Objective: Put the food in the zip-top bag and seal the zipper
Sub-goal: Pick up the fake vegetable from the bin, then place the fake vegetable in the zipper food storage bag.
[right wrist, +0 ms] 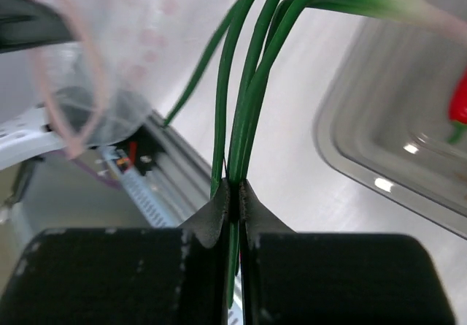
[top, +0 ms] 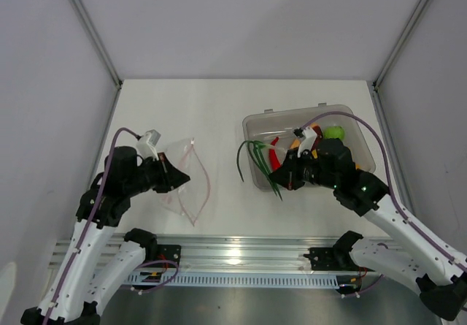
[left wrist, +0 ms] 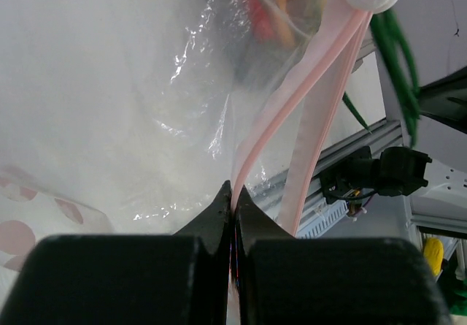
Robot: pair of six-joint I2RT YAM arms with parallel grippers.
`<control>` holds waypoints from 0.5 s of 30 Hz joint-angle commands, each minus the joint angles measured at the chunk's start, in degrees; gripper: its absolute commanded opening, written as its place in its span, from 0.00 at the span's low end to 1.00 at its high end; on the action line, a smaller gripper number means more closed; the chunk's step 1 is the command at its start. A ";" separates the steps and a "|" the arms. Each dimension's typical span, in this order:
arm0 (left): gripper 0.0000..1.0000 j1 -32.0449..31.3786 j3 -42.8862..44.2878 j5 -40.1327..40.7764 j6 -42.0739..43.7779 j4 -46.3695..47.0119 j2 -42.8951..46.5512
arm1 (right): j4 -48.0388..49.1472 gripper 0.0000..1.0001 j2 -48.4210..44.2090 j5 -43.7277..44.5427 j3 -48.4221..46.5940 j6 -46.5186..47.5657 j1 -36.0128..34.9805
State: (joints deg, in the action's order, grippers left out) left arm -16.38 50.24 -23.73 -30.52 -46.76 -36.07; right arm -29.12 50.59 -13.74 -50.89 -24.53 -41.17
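The white tabletop (top: 219, 113) carries a grey translucent bin (top: 292, 112), rigid and round-cornered, lying just beyond the right gripper (top: 290, 180). The clear, crinkly zip-top bag (top: 191, 182) spreads out ahead of the left gripper (top: 175, 176); the top view shows its mouth gaping in a loop. Only the left wrist view shows that gripper's jaws pinched tight on the pinkish-red zipper (left wrist: 292, 98), a smooth strip running away from the fingertips. The right wrist view shows the right gripper clamped on the thin green scallion (right wrist: 241, 84) blades, which in the top view drape over the bin's near-left rim. A glossy red chili (top: 274, 153) and a round green fruit (top: 333, 131) lie in the bin, past that gripper.
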 commanded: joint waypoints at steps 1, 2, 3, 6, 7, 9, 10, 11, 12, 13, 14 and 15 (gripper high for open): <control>0.01 -0.32 -1.28 -2.29 0.64 4.30 -0.66 | 4.16 0.00 -3.21 -10.51 -4.56 -2.53 -0.32; 0.01 -0.32 -1.28 -3.25 0.81 4.66 -1.01 | 5.03 0.00 -4.08 -11.74 -4.91 -3.84 -0.32; 0.01 -0.32 -0.94 -3.69 0.90 4.92 -1.89 | 7.39 0.00 -4.53 -12.97 -5.44 -4.55 -0.32; 0.01 -0.32 -0.32 -6.85 0.99 6.59 -3.82 | 14.50 0.00 -4.71 -19.99 -5.53 -9.20 -0.32; 0.01 -0.32 -0.06 -7.73 0.99 7.03 -4.44 | 16.45 0.00 -4.45 -23.84 -5.53 -10.52 -0.40; 0.01 -0.32 0.73 -10.10 1.34 7.74 -5.84 | 23.19 0.00 -3.66 -29.47 -5.27 -14.74 -0.93; 0.01 -0.32 1.00 -10.81 1.43 8.09 -6.20 | 25.32 0.00 -3.57 -30.81 -5.18 -15.97 -1.19; 0.01 -0.32 1.09 -11.25 1.52 8.96 -6.46 | 28.22 0.00 -3.31 -31.87 -5.27 -17.03 -1.89; 0.01 -0.32 1.26 -12.04 1.61 9.23 -6.99 | 28.51 0.00 -2.87 -33.27 -5.88 -18.34 -3.20; 0.01 -0.32 1.35 -12.22 1.78 9.32 -7.17 | 30.34 0.00 -2.69 -33.63 -6.49 -18.62 -4.09; 0.01 -0.32 1.44 -12.40 1.87 9.67 -7.25 | 30.88 0.00 -2.51 -33.90 -6.93 -18.71 -5.05; 0.01 -0.32 1.18 -13.35 1.70 10.11 -7.34 | 31.40 0.00 -2.51 -34.25 -7.29 -18.71 -6.19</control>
State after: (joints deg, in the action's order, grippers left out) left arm -16.38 49.19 -33.01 -29.95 -40.32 -43.59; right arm -6.81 48.07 -41.67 -54.57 -39.62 -44.82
